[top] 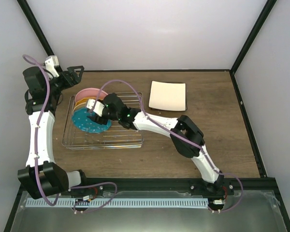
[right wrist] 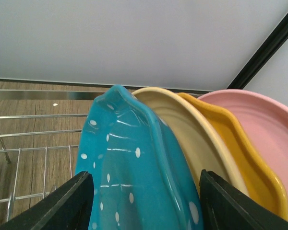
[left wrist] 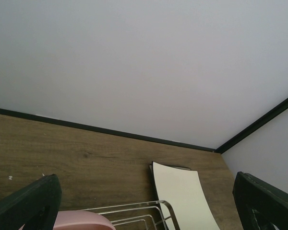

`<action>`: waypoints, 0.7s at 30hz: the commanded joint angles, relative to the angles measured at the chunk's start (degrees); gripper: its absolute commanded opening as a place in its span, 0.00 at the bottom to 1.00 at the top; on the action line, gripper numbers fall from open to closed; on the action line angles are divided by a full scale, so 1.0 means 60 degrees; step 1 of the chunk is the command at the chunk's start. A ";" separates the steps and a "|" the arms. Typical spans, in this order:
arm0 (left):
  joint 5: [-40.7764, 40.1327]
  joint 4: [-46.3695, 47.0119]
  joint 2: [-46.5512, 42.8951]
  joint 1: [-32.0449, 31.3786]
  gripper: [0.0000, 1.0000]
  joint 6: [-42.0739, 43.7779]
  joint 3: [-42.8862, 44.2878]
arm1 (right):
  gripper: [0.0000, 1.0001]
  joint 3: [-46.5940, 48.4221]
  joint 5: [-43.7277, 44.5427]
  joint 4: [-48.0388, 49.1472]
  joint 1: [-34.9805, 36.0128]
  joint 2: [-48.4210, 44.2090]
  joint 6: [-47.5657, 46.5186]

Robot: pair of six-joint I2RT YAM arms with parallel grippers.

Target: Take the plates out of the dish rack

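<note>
— Which plate comes next, and where is it?

— The round teal dotted plate [top: 89,123] [right wrist: 129,167]. It stands on edge at the left end of the silver wire dish rack [top: 130,140] [right wrist: 33,158], towards the worktop's left edge. It fronts a leaning row; behind it, towards the far left corner, are a pale yellow plate [right wrist: 187,139], an orange plate [right wrist: 230,143] and the round pink plate [top: 87,92] [right wrist: 259,134].

— And your pincers?

— My right pincer [top: 95,110] [right wrist: 144,191] is spread, a finger on each side of the teal rim, not yet pinching. The rim runs between them, so closing should catch it. My left pincer [top: 76,72] [left wrist: 146,201], also spread, hangs by the far left corner and is the farther one. A square cream plate [top: 167,95] [left wrist: 182,191] lies flat near the far edge.
</note>
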 commanded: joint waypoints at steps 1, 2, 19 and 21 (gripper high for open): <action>0.0188 0.0248 -0.0166 -0.0028 1.00 -0.0037 -0.0012 | 0.61 0.0425 -0.0029 -0.0394 -0.0094 0.0166 -0.0133; 0.0196 0.0259 -0.0159 -0.0036 1.00 -0.0034 0.0000 | 0.61 0.0414 -0.0036 -0.0432 -0.0109 0.0190 -0.0130; 0.0195 0.0200 -0.0253 -0.0022 1.00 -0.0023 -0.0081 | 0.25 0.0039 -0.0407 -0.0663 -0.0155 0.0076 -0.0461; 0.0189 0.0201 -0.0260 -0.0027 1.00 -0.0035 -0.0084 | 0.12 0.0039 -0.0470 -0.0813 -0.0155 0.0093 -0.0549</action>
